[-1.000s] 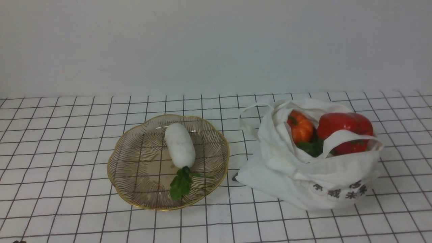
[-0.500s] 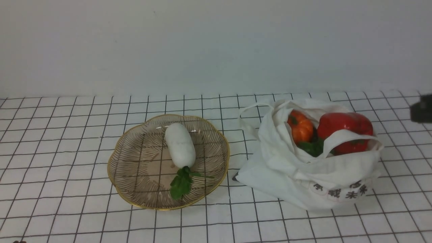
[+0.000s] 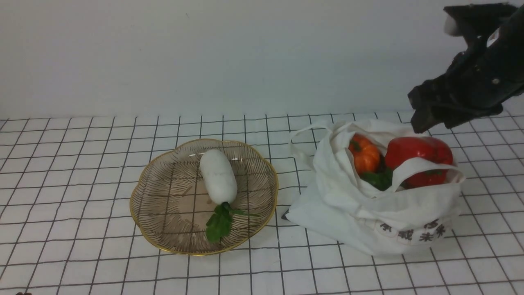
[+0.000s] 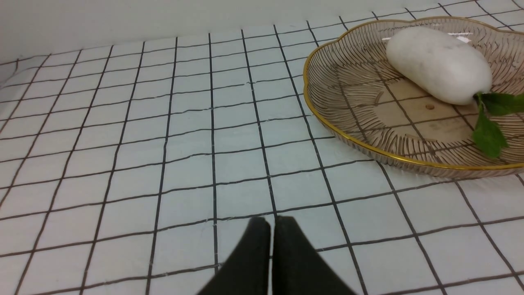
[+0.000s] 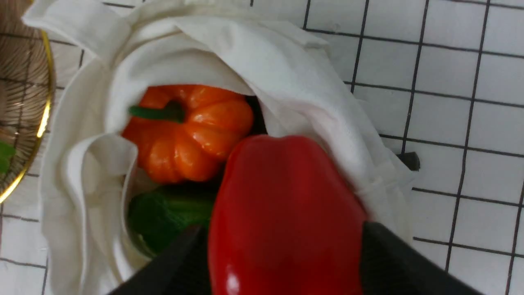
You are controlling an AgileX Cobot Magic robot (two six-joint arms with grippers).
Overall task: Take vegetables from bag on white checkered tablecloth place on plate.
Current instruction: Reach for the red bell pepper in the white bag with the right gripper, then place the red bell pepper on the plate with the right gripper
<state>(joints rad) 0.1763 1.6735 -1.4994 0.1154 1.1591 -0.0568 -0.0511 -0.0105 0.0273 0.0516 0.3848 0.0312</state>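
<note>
My right claw hangs spread wide above the red pepper, which lies in the bag beside the pumpkin. My left claw is clenched and empty over the tablecloth, near the plate.

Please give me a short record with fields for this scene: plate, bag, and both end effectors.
plate: one white radish lying in it, left of the bag
bag: open on the tablecloth; holds red pepper, orange pumpkin, dark green vegetable
right end effector: open, above the bag, holding nothing
left end effector: shut, empty, over the tablecloth
</note>
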